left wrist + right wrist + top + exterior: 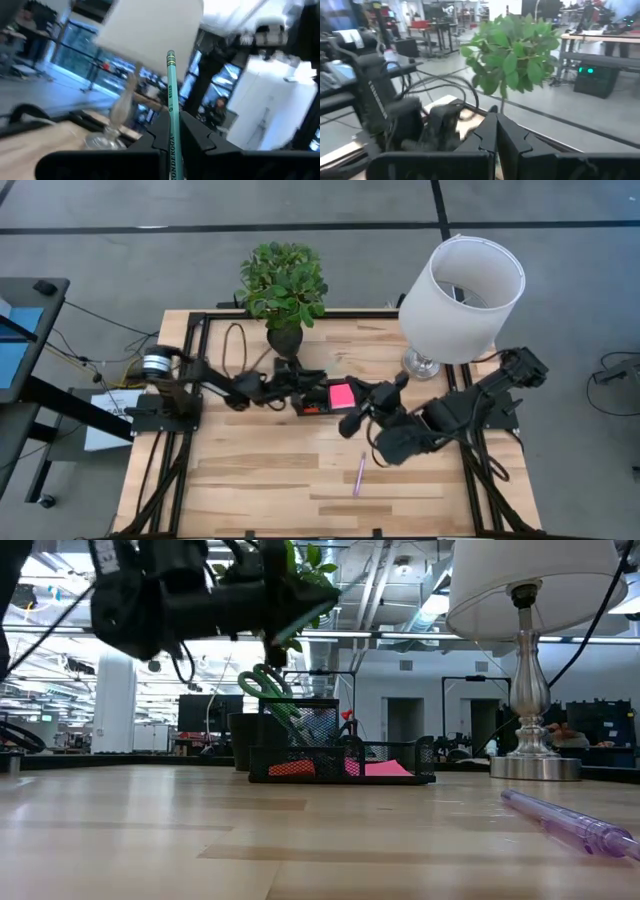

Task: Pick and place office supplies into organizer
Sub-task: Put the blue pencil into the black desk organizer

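Left gripper (172, 145) pinches a teal pencil (171, 95) upright, just left of the organizer (325, 398), likely so it drops end-first into a slot. Right gripper (352, 420), fingers pressed together and empty, moves at its right side. A purple pen (358, 475) lies near, unplaced.

Wooden table (250, 480) bears organizer (322, 398), lamp (455, 300), plant (283, 285), purple pen (358, 474).

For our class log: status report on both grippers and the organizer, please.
Left gripper shut on teal pencil, above black mesh organizer. Right gripper shut, empty. Purple pen lies on table. No obstruction seen.
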Controlling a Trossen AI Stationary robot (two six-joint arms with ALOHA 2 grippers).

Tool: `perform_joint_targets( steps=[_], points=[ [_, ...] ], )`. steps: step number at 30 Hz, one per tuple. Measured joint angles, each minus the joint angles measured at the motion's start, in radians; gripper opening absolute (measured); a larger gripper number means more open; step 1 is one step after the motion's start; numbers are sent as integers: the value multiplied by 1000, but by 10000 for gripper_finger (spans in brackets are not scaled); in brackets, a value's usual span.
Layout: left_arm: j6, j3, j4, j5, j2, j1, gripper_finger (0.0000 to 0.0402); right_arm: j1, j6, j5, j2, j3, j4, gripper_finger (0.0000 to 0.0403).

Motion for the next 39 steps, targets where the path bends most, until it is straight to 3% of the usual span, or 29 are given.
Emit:
perform_joint_targets(
  steps=[3, 8, 11, 14, 17, 23, 26, 29, 34, 39],
  points=[
    [1, 48, 2, 16, 69, 0, 7, -38, 1, -14, 0, 0, -12, 0],
    [139, 85, 9, -5, 87, 35, 7, -86, -5, -17, 0, 0, -32, 0],
    [192, 88, 19, 53, 86, 75, 7, -98, -24, -33, 0, 0, -33, 0],
    [147, 88, 12, 158, 86, 117, 7, -107, 1, -73, 0, 0, -78, 0],
    [124, 88, 14, 240, 85, 137, 7, -117, 178, -78, 0, 0, -188, 0],
    [96, 88, 16, 307, 40, 141, 7, -88, 583, -52, -1, 0, -482, 0],
    [95, 88, 15, 340, 4, 141, 7, -61, 724, -42, -1, 0, -545, 0],
    [94, 89, 17, 351, -31, 141, 7, -59, 654, -52, -1, 0, -511, 0],
    [88, 89, 15, 371, -64, 141, 7, -109, 402, -226, -3, 0, -372, 5],
    [28, 89, 12, 402, -67, 136, 7, -182, 266, -361, -4, 0, -261, 50]
  ],
)
